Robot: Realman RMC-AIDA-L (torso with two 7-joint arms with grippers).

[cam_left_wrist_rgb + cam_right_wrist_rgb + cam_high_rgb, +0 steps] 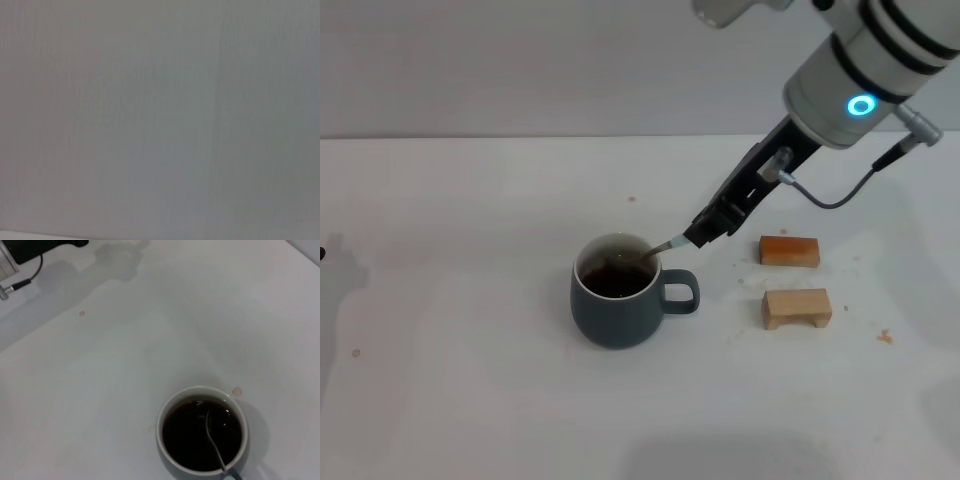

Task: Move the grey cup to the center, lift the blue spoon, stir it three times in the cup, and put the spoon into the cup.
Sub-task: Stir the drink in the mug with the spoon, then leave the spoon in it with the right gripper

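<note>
The grey cup (615, 315) stands near the middle of the white table, its handle pointing right and dark brown liquid inside. My right gripper (705, 235) hangs just above and to the right of the rim, shut on the blue spoon (667, 244). The spoon slants down to the left and its metal bowl dips into the liquid. In the right wrist view the cup (161, 425) is seen from above, the spoon (214, 440) lies in the liquid, and a bit of pale blue handle shows at the rim. A dark part of the left arm (30, 247) sits far off at the table's left edge.
Two small wooden blocks lie right of the cup: a darker one (789, 250) and a paler bridge-shaped one (797, 308). A few small brown stains (237, 391) dot the table. The left wrist view shows only a plain grey surface.
</note>
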